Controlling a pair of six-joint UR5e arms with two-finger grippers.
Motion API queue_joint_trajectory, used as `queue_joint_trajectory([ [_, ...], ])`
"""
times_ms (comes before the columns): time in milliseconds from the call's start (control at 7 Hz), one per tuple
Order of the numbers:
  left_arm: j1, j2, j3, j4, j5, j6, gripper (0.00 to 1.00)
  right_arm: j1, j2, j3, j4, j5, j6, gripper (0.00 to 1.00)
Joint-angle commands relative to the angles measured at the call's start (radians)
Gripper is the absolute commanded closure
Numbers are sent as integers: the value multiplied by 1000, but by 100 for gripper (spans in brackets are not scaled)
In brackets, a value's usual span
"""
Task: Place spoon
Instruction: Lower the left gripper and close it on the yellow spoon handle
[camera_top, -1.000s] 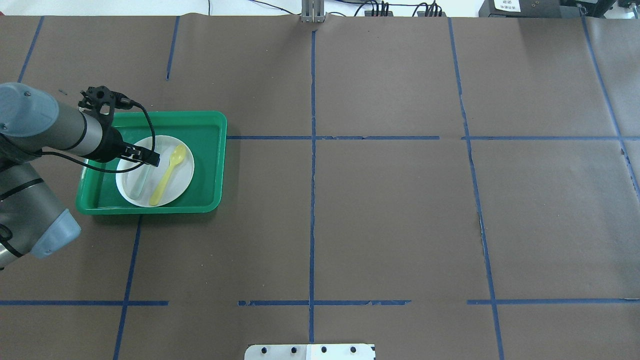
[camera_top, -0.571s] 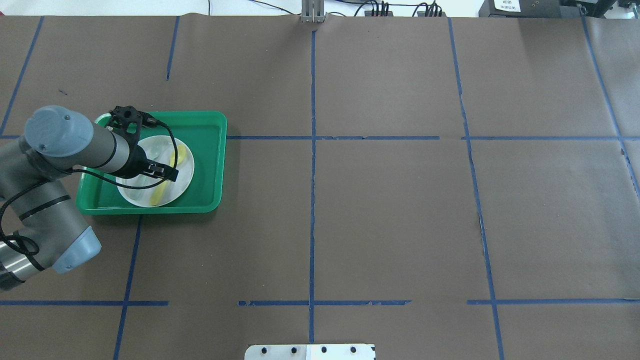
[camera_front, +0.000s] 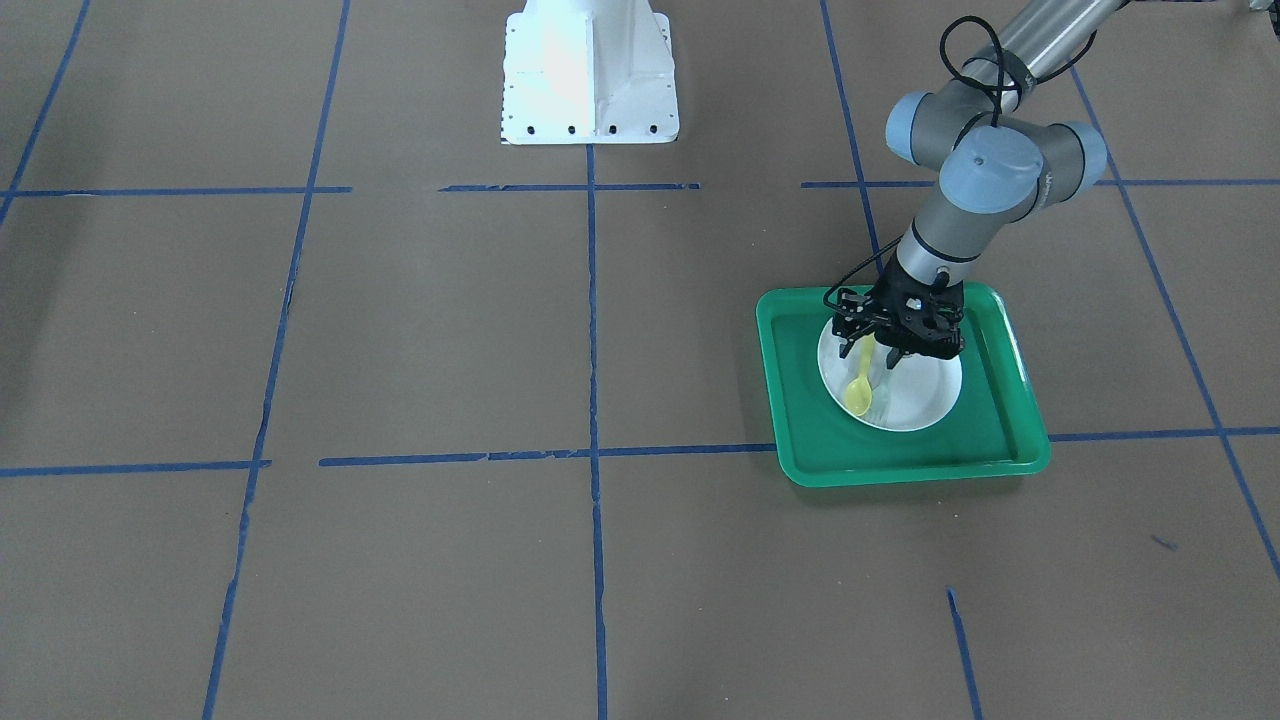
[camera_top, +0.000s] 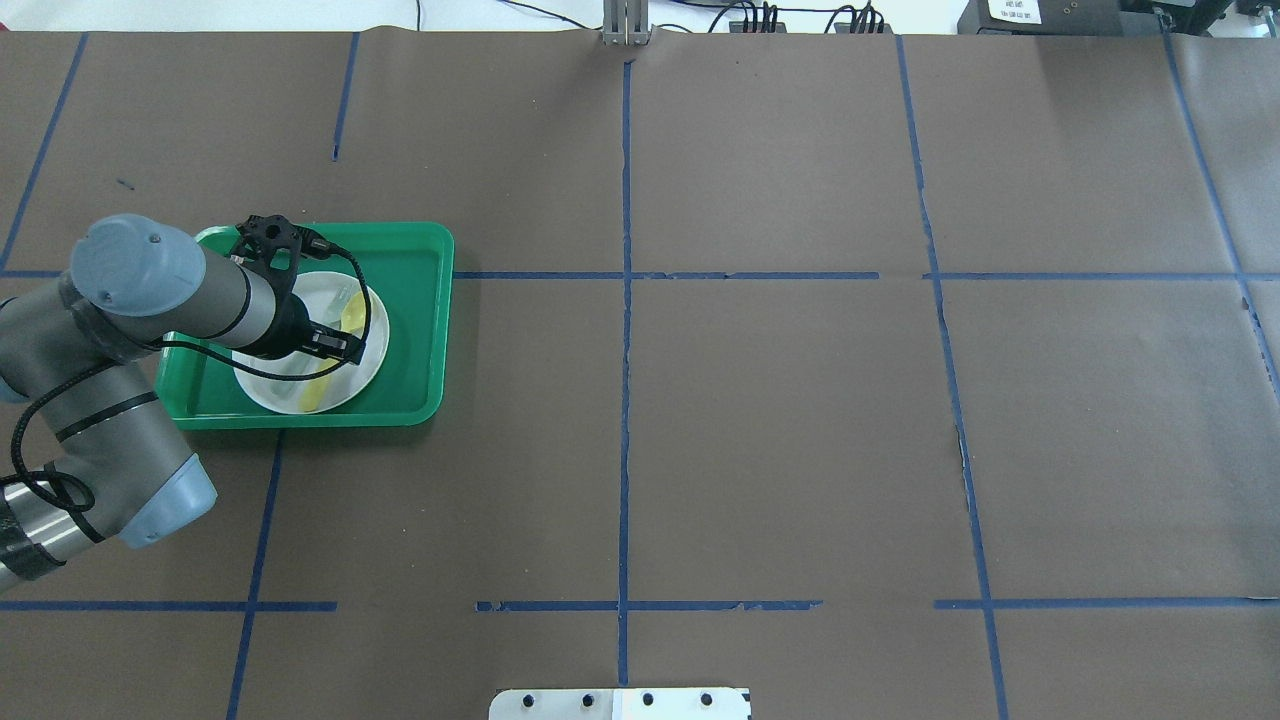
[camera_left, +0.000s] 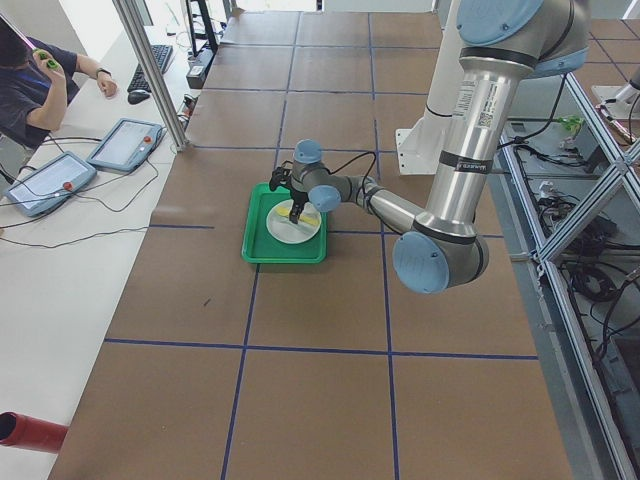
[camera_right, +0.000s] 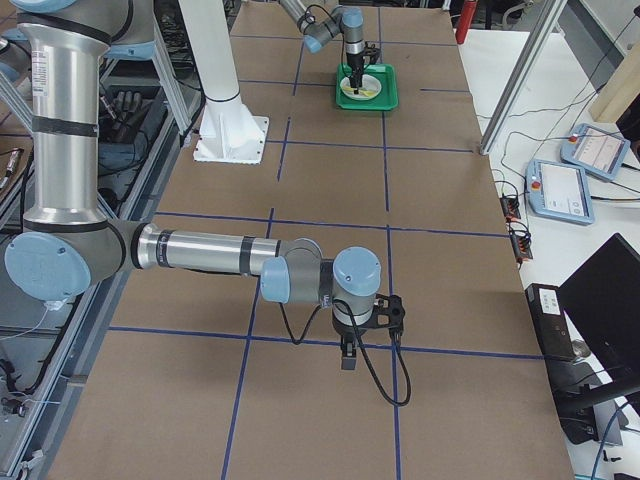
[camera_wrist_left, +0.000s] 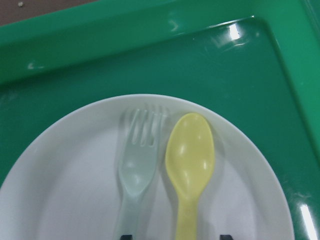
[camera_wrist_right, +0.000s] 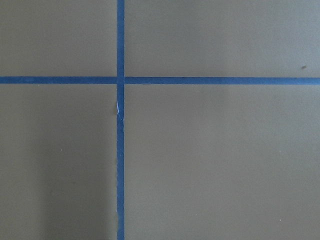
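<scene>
The yellow spoon (camera_wrist_left: 189, 160) lies on a white plate (camera_wrist_left: 65, 190) inside a green tray (camera_wrist_left: 100, 65), right beside a pale grey-green fork (camera_wrist_left: 137, 165). My left gripper (camera_front: 868, 357) hangs open just above the plate. In the left wrist view its two fingertips stand at the bottom edge on either side of the spoon's handle. From overhead the gripper (camera_top: 335, 345) hides the middle of the spoon (camera_top: 352, 312). My right gripper (camera_right: 347, 358) shows only in the exterior right view, low over bare table far from the tray. I cannot tell whether it is open.
The tray (camera_top: 415, 300) sits on the robot's left side of the brown paper table, which is crossed by blue tape lines. The white robot base (camera_front: 588, 70) stands at the table edge. Operator tablets (camera_left: 125, 145) lie on a side bench.
My left arm has swung from the plate's left edge to over the plate. The gripper now covers the spoon's middle. The spoon and fork have not moved.
</scene>
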Motion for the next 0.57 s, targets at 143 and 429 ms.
queue_joint_trajectory([
  [143,-3,4,-11,2,1,7,34,0,0,0,0,0,0,0],
  [429,-6,1,-13,2,1,7,45,0,0,0,1,0,0,0],
])
